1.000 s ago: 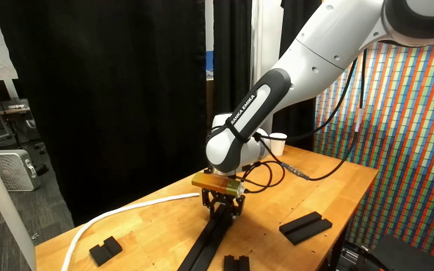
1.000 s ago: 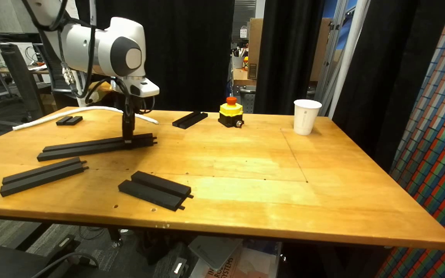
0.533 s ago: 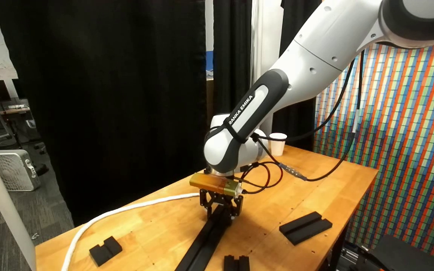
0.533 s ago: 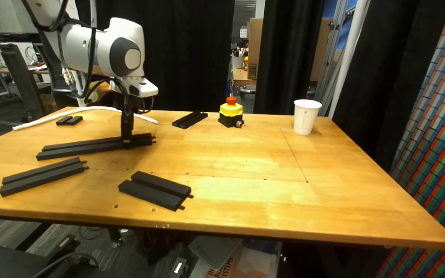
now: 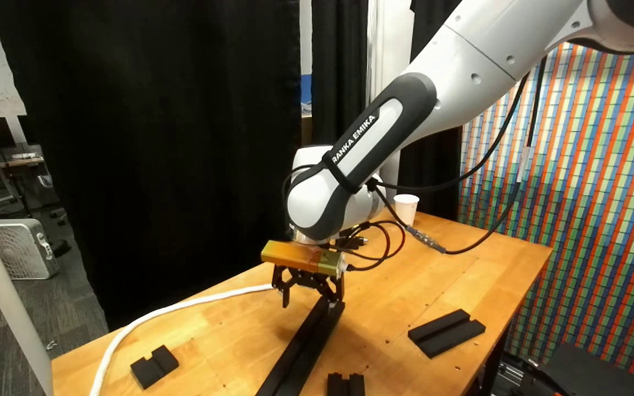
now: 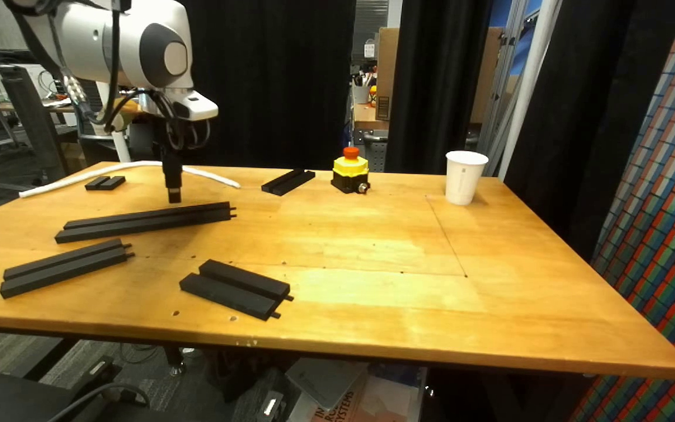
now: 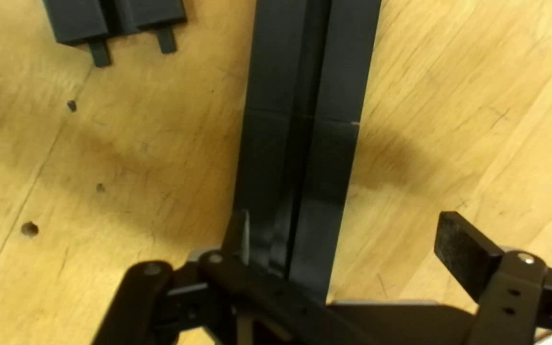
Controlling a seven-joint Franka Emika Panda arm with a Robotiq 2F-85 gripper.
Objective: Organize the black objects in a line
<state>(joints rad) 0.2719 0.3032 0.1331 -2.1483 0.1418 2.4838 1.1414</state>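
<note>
Leaning in from about two o'clock in an exterior view, the arm (image 5: 388, 121) bends at the wrist, gripper (image 5: 310, 306) pointing down, fingers spread, released. A long black bar (image 5: 309, 352) lies on the table (image 5: 229, 330), running from the gripper toward seven o'clock. Small black block (image 5: 154, 367) near eight; wider black block (image 5: 449, 338) between three and four. A moment back the fingers stood low around the bar's end; now they are higher and wider. Bar has not visibly moved since.

Also in an exterior view: gripper upright, shifted up toward ten or eleven, wood showing between fingertips and bar. Another black block (image 6: 289, 182) at three, near a red-and-yellow button (image 6: 350, 170); white cup (image 6: 465, 179) well beyond.

Wrist view: bar runs twelve to six; one finger overlaps it, its mate stands out at four. Pegged black piece (image 7: 118, 19) between ten and eleven.
</note>
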